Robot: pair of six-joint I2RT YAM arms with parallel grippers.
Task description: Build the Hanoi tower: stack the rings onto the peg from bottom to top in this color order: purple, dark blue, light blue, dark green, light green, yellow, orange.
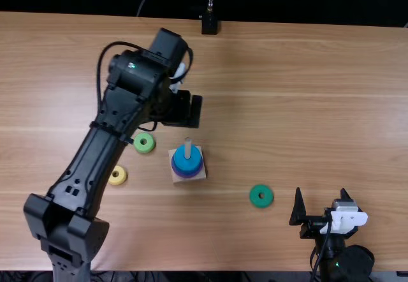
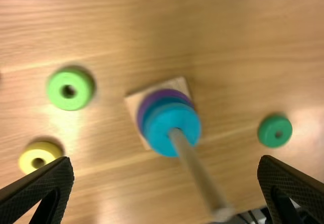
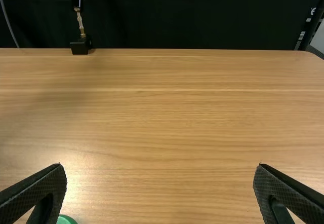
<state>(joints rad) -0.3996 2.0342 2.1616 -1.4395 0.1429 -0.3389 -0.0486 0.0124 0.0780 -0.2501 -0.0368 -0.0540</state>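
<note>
I list: left claw and right claw, both spread wide, empty; peg, bearing (bottom upward) purple ring, dark blue ring, light blue ring; light green ring, yellow ring, dark green ring, flat on desk.

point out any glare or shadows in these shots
Left wrist view: glare on the table between the light green ring and yellow ring, with dark shadows hugging both rings; right wrist view: a bright patch near the dark green ring; top view: dark backdrop behind a fairly evenly lit table.
</note>
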